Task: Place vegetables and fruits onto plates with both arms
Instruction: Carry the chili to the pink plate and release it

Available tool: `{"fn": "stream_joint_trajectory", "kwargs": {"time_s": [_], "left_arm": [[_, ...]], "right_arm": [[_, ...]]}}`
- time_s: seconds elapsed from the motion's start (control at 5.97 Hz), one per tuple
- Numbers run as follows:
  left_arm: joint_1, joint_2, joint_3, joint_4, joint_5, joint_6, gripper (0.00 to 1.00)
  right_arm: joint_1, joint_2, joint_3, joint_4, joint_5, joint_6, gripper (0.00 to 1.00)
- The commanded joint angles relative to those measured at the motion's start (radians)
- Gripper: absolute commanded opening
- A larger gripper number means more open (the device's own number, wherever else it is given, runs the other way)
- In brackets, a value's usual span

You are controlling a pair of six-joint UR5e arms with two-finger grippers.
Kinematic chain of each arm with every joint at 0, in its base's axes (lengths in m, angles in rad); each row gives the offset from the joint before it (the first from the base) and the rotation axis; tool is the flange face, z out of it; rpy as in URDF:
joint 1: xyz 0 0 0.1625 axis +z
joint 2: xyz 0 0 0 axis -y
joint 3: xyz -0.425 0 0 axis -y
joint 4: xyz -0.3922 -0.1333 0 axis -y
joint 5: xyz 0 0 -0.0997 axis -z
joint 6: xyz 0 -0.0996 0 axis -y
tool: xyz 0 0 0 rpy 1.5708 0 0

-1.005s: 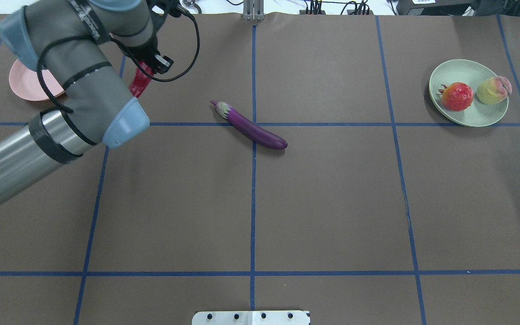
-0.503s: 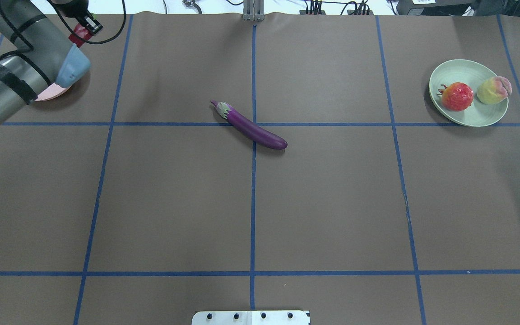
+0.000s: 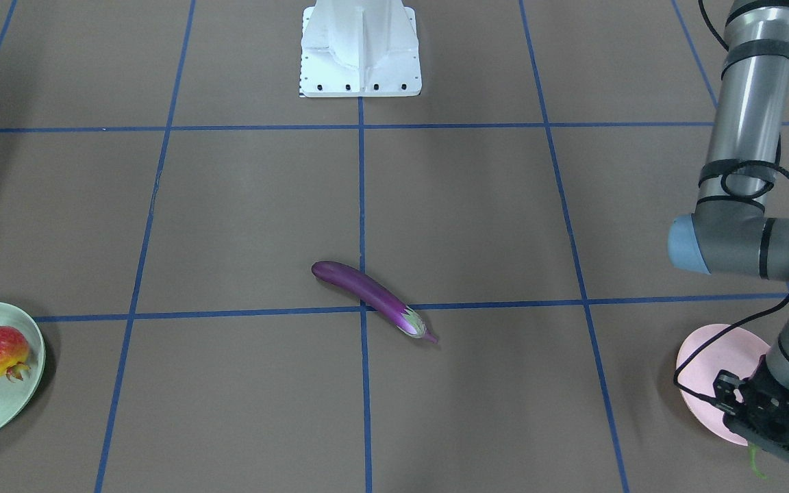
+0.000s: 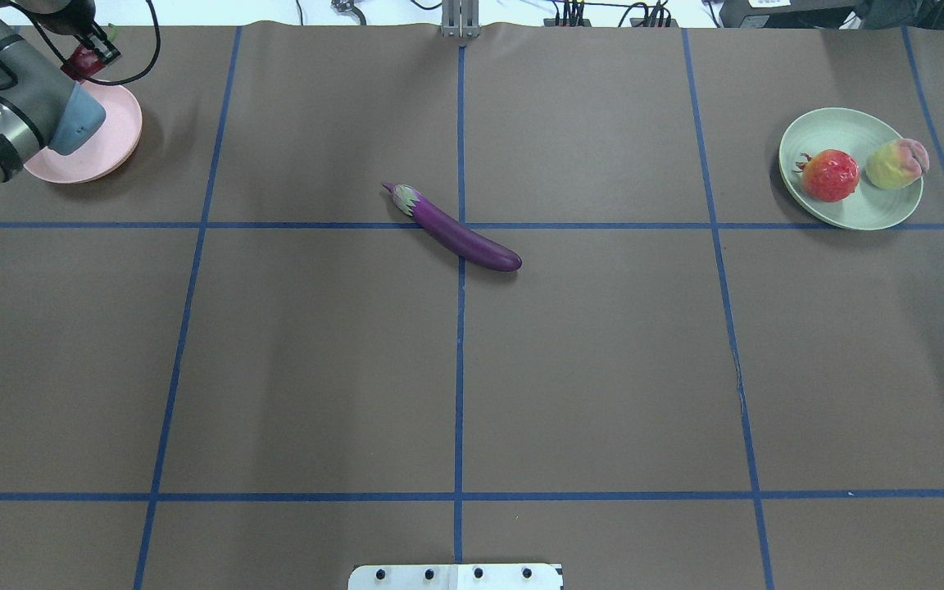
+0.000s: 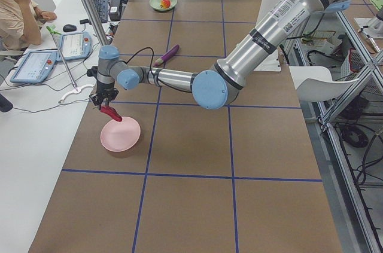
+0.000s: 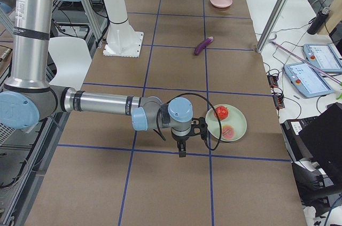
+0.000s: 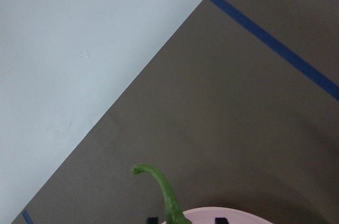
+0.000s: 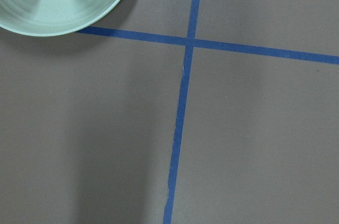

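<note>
My left gripper [image 4: 88, 47] is opening around the red chili [image 5: 111, 112] and holds it above the far rim of the pale pink plate [image 4: 107, 143]. The chili's green stem [image 7: 165, 192] sticks out past the plate rim [image 7: 233, 216]. The purple eggplant [image 4: 456, 230] lies on the table's middle, away from both grippers. The red-and-yellow pomegranate [image 4: 830, 174] and the peach [image 4: 896, 163] sit on the pale green plate [image 4: 849, 211]. My right gripper [image 6: 182, 149] hangs near the table beside the green plate; it is open.
The white pedestal base [image 3: 360, 48] stands at the robot's side of the table. Blue tape lines [image 4: 460, 369] grid the brown mat. An operator [image 5: 18, 8], tablets and a metal pole [image 5: 90, 14] are beyond the far edge near the pink plate.
My left arm has swung left and toward the table's far edge with the chili, uncovering most of the pink plate. Eggplant and fruits have not moved.
</note>
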Motion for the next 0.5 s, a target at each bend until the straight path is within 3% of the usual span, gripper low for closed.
{"fn": "stream_joint_trajectory", "kwargs": {"time_s": [0.0,0.17,0.34], "left_arm": [[0.000,0.044,0.031,-0.051,0.002,0.002,0.89],[0.000,0.052,0.024,-0.068,-0.005,-0.017,0.99],[0.000,0.055,-0.073,-0.050,-0.085,-0.147,0.99]], "right_arm": [[0.000,0.000,-0.001,0.000,0.004,0.000,1.00],[0.000,-0.002,-0.001,0.000,0.004,0.000,1.00],[0.000,-0.002,-0.002,0.000,0.004,0.000,1.00]]}}
